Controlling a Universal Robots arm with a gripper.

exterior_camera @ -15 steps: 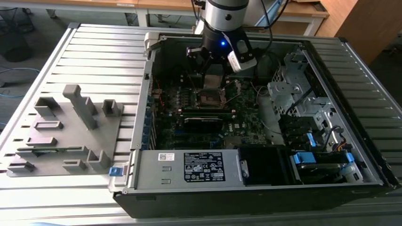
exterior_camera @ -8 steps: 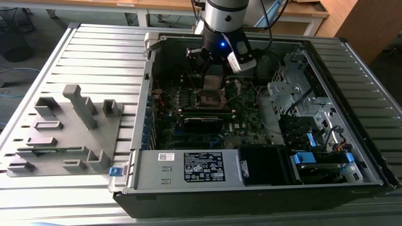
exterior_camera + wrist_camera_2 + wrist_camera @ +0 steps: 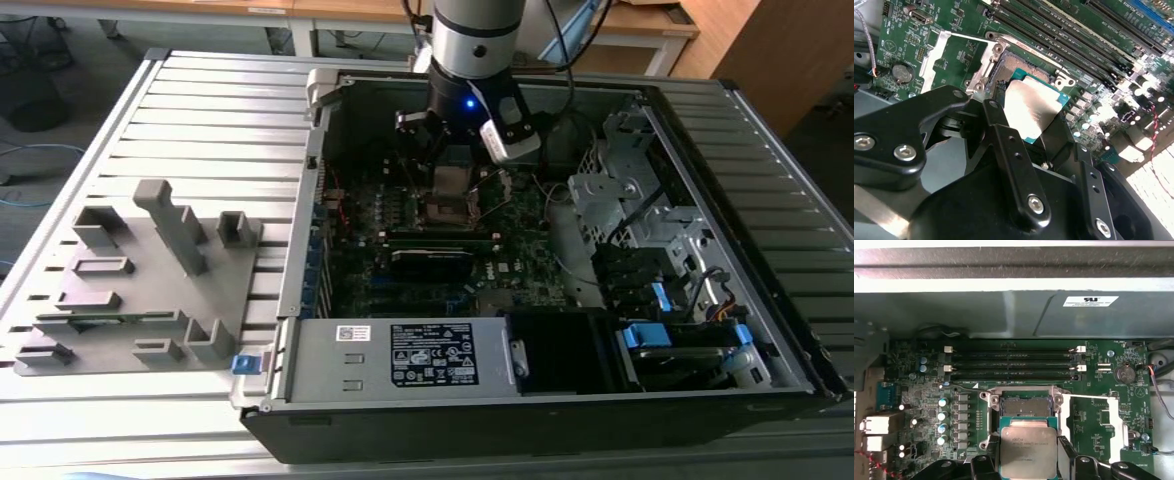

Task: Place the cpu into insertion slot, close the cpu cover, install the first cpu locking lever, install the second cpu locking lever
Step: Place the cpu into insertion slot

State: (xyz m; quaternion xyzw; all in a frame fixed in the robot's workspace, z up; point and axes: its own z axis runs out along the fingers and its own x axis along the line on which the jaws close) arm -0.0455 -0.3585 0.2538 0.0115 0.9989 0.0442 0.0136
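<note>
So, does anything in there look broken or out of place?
Nothing looks damaged or spilled. The only loose part is the cpu, gripped between the black fingers and not yet seated in the open insertion slot.

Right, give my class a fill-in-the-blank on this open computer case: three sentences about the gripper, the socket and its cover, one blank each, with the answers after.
1. The gripper is shut on the ____, holding it just above the motherboard.
2. The insertion slot is ____, with no chip seated in it.
3. The cpu cover is swung ____, lying clear of the slot.

Missing words: cpu; empty; open.
</note>
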